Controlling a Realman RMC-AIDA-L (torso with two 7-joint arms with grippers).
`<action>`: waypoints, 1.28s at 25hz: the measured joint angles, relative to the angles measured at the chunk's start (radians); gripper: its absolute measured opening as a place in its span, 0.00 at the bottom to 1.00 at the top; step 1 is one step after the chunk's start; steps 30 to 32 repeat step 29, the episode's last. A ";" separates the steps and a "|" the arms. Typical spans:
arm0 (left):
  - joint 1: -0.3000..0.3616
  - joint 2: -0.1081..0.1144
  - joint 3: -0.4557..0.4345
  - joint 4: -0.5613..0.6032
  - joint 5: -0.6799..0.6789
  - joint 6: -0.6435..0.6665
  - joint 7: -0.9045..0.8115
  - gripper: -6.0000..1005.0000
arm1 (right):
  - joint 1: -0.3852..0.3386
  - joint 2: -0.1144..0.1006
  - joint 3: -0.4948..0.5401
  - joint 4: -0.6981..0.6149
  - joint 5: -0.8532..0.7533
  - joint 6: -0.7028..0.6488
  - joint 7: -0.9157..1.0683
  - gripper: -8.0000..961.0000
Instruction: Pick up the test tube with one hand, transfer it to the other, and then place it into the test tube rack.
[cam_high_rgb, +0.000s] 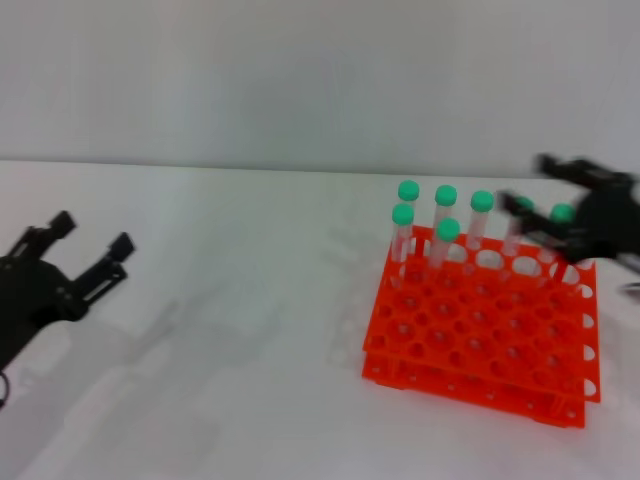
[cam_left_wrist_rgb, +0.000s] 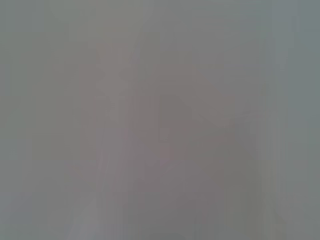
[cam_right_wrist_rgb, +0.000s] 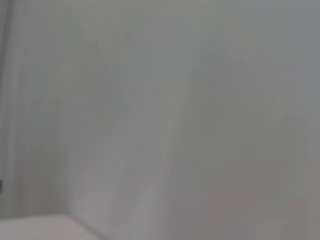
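The orange-red test tube rack (cam_high_rgb: 480, 325) stands on the white table at the right of the head view. Several green-capped test tubes (cam_high_rgb: 446, 225) stand upright in its back rows. My right gripper (cam_high_rgb: 524, 182) hovers, blurred, over the rack's back right corner with its fingers apart. Two green caps (cam_high_rgb: 563, 213) stand right by its fingers, and I cannot tell whether it touches them. My left gripper (cam_high_rgb: 95, 240) is open and empty, well above the table at the far left. Both wrist views show a blurred grey surface, the right one also a white corner at its lower left.
The white table (cam_high_rgb: 250, 300) stretches between my left gripper and the rack. A pale wall (cam_high_rgb: 300, 80) rises behind the table. The rack's front rows of holes hold no tubes.
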 joint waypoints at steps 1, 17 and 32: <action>0.005 0.000 0.000 0.000 -0.022 0.000 0.006 0.87 | -0.021 0.000 0.041 0.003 0.001 -0.034 0.001 0.67; 0.015 -0.005 -0.002 0.052 -0.267 -0.010 0.091 0.87 | -0.135 -0.011 0.607 0.421 0.001 -0.452 -0.188 0.67; -0.036 0.001 -0.006 0.075 -0.383 -0.048 0.131 0.87 | -0.129 -0.006 0.623 0.525 0.059 -0.501 -0.292 0.67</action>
